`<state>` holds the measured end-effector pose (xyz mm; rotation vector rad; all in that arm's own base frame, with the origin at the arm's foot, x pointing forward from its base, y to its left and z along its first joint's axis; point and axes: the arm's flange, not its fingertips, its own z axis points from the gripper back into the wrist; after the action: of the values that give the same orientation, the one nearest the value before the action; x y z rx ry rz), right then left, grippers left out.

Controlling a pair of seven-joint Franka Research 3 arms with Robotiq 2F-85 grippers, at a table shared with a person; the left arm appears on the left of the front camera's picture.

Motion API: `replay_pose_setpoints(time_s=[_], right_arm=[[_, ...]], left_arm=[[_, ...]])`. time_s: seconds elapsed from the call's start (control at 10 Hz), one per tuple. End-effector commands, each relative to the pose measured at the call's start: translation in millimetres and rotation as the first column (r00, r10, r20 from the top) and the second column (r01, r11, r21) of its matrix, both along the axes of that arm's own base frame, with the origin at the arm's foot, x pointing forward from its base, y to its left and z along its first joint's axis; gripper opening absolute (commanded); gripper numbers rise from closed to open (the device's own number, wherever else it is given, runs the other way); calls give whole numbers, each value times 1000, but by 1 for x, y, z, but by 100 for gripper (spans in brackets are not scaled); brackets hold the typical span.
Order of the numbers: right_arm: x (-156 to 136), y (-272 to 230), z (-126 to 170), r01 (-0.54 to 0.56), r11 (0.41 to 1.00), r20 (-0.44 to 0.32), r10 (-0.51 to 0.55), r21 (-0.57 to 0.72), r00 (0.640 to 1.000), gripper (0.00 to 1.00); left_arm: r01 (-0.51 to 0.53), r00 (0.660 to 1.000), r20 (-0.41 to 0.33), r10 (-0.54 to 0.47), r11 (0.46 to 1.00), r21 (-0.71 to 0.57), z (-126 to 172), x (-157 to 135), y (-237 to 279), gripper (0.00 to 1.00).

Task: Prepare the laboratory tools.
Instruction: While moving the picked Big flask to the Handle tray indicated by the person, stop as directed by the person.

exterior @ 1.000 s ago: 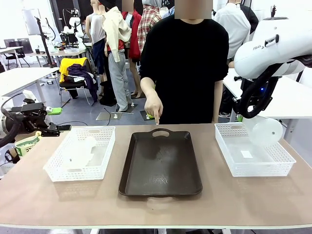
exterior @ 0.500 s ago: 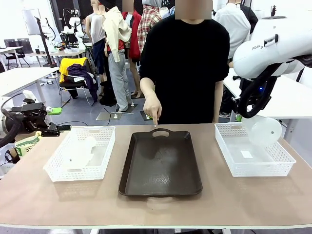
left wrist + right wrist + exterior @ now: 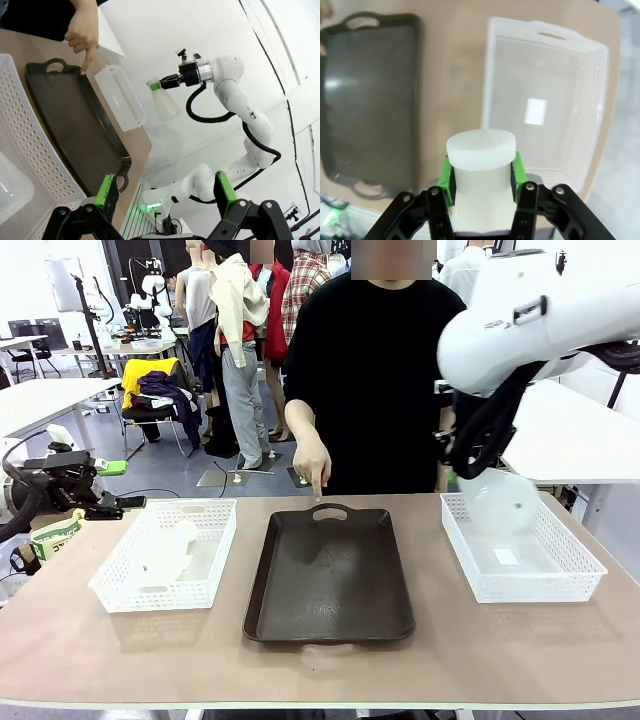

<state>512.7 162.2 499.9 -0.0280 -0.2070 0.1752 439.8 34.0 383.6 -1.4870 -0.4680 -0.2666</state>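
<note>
My right gripper point(image 3: 480, 172) holds the flask point(image 3: 480, 146) at the bottom centre of the right wrist view. The flask's flat round rim is uppermost in that frame, and the neck runs straight down from it between my fingers. Both green pads point(image 3: 446, 175) press on the neck just under the rim, so these jaws are closed around it and carry it.

In the front view the flask hangs in the air right of centre, and it is tilted. The neck points up and to the left, and the wide round base points down and to the right, turned partly toward the camera, so the long axis slants across the frame. It overlaps the far left corner of the right basket point(image 3: 520, 592), apart from the table point(image 3: 100, 660).

My left gripper point(image 3: 165, 192) is at the bottom of the left wrist view. Its jaws are spread wide with nothing between them.

The second flask point(image 3: 165, 550) lies on its side in the left basket point(image 3: 150, 600), at the left of the front view. Its long axis runs from lower left to upper right.

A person's hand point(image 3: 313, 460) points one finger down at the far rim of the dark tray point(image 3: 330, 580) in the middle.
</note>
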Motion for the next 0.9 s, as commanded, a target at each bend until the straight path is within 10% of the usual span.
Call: replay_pose_setpoints(time_s=[0.0,0.8], right_arm=[[2,53,-4,-29,999,-13,30,37,999,0],[18,214,-93,-194,976,-111,205,103,973,0]], left_arm=[[-3,1000,18,3,1000,1,0,0,2,100],[-3,1000,18,3,1000,1,0,0,2,100]])
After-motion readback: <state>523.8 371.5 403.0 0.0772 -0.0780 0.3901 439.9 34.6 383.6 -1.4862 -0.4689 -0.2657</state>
